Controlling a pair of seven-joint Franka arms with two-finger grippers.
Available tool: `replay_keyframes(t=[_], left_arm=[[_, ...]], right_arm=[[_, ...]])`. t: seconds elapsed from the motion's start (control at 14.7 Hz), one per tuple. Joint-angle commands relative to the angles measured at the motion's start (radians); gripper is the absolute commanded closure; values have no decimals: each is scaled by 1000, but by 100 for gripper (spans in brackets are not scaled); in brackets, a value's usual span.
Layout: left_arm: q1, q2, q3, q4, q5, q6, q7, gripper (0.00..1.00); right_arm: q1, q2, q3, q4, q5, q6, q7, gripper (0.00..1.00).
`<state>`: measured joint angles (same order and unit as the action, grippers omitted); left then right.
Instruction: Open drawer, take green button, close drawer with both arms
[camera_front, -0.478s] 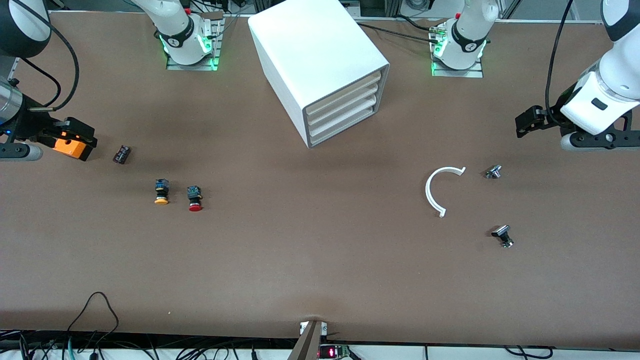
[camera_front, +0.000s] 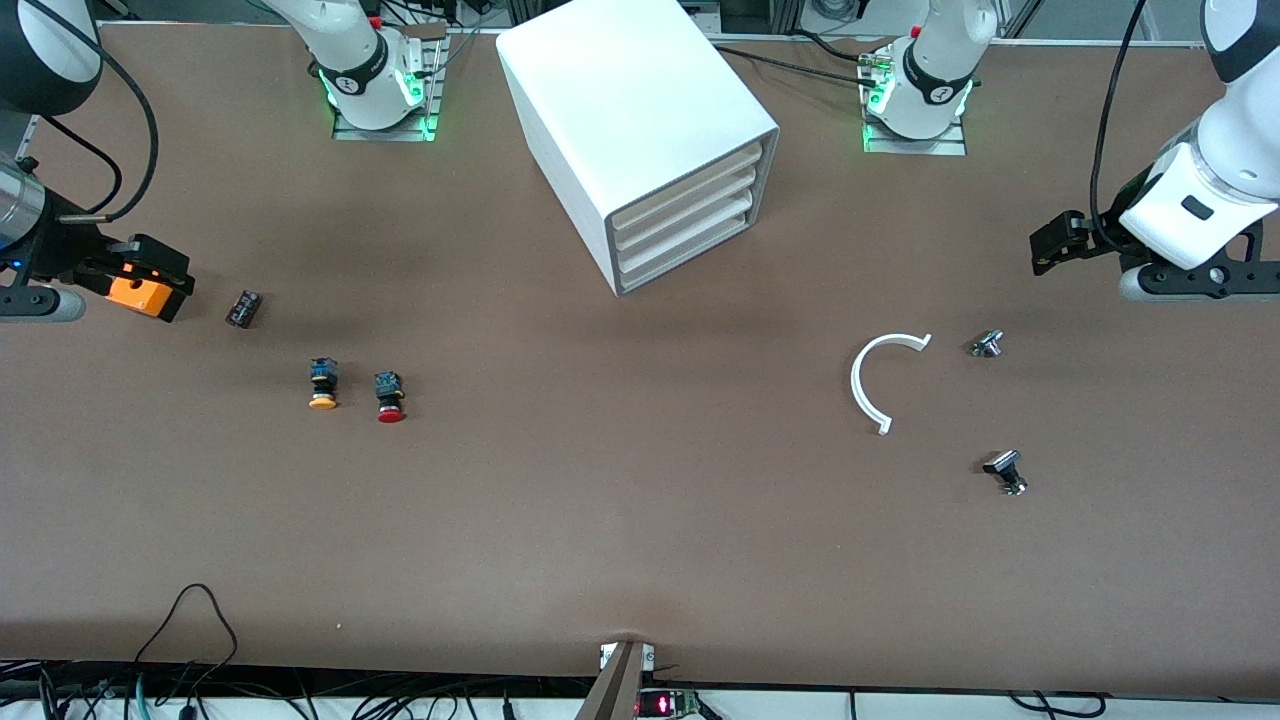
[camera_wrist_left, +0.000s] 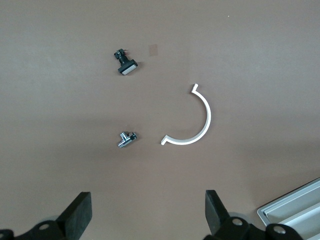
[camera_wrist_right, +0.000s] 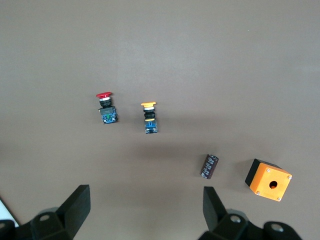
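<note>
The white cabinet (camera_front: 640, 130) stands near the arms' bases at mid table, with all four drawers shut. The drawer (camera_front: 690, 252) is the lowest one, and a corner of the cabinet shows in the left wrist view (camera_wrist_left: 295, 207). The green-capped button is hidden from every view. My left gripper (camera_front: 1200, 285) hangs open and empty (camera_wrist_left: 148, 210) over bare table at the left arm's end. My right gripper (camera_front: 30, 300) hangs open and empty (camera_wrist_right: 146, 205) at the right arm's end.
A yellow-capped button (camera_front: 322, 384), a red-capped button (camera_front: 389, 397), a dark capacitor (camera_front: 243, 308) and an orange box (camera_front: 140, 295) lie toward the right arm's end. A white half ring (camera_front: 870, 385), a metal part (camera_front: 987, 343) and a black switch (camera_front: 1006, 472) lie toward the left arm's end.
Nothing has moved.
</note>
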<state>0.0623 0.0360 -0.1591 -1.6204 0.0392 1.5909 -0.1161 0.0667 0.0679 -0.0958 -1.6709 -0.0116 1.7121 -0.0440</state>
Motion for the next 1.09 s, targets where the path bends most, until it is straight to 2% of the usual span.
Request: replay_keyframes(t=[0.0, 1.02], left_arm=[[7, 10, -2, 25, -19, -19, 27, 0], [5, 22, -8, 31, -16, -20, 27, 0]], right_arm=[[-10, -5, 7, 0, -1, -9, -13, 0], [-5, 3, 8, 2, -10, -6, 1, 0]])
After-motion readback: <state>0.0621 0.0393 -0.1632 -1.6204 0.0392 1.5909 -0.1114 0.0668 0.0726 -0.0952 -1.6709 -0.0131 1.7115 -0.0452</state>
